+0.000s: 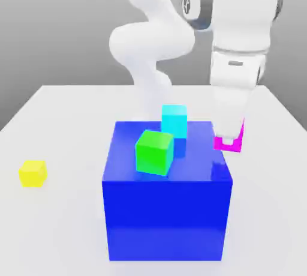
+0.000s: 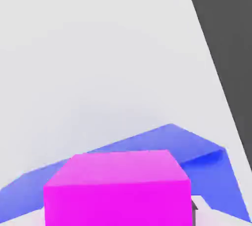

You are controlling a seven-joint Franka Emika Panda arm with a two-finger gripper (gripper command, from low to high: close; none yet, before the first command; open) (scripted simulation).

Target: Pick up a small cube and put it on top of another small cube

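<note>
Your claw [image 1: 229,140] pinches the pink cube [image 1: 228,143] just off the blue block's [image 1: 166,209] far corner, on the exterior view's right; green cube [image 1: 154,152] and cyan cube [image 1: 174,120] sit on that block.

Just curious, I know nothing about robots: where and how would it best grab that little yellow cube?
Probably from straight above, pincer closing on two opposite side faces of the yellow cube. It sits flat on the table, apart from other things, its sides exposed.
</note>
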